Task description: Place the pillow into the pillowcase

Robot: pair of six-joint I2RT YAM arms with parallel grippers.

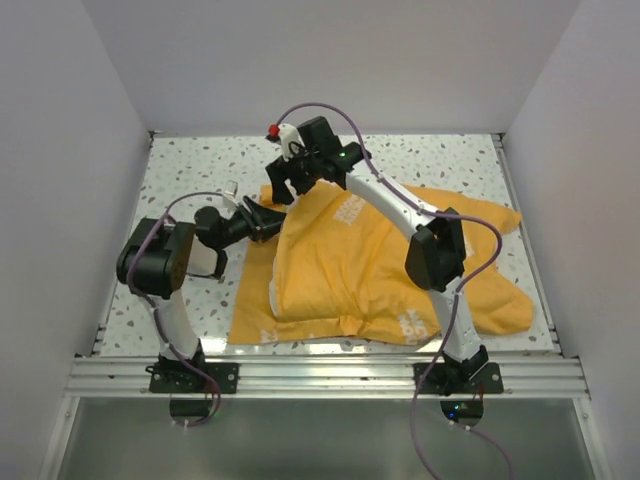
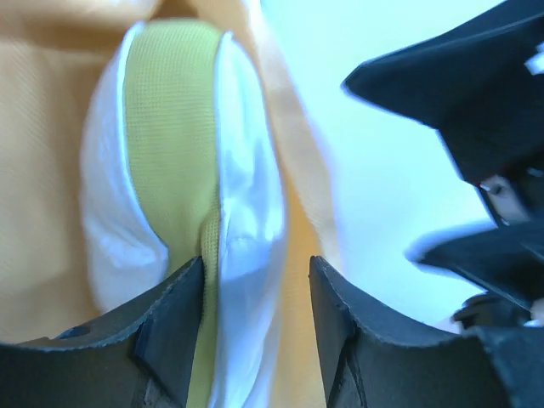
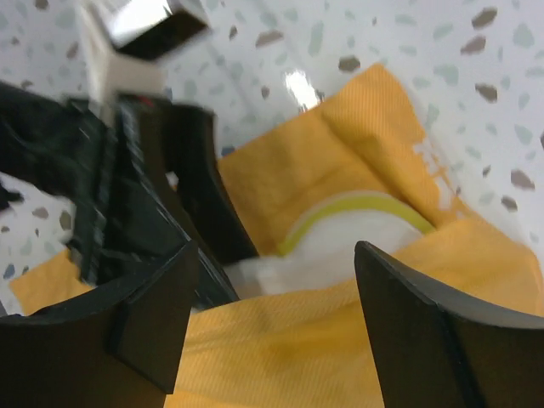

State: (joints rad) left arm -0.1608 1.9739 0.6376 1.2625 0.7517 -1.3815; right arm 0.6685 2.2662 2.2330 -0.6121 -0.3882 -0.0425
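Fingers (image 2: 170,336) on the left gripper (image 2: 253,331) stand parted, and the plump cream-white rectangular pillow (image 2: 174,144), yellow-green edge strip showing, fills the gap just beyond them. It looks loose rather than pinched, though I can't tell if a pad brushes it. Over on the right gripper (image 3: 274,327), the fingers (image 3: 433,340) are spread wide with nothing between them, hovering over the thin orange-yellow fabric pillowcase (image 1: 370,270).

So where are we? From above, the case bulges across the speckled white table (image 1: 190,165), so the pillow looks almost wholly inside. Only a strip of its end peeks from the open mouth at the far-left end, right where both grippers meet. What's left, I'd judge, is to tuck that last strip in and draw the cloth over it. No printed face is readable here, only pale marks on the cloth.
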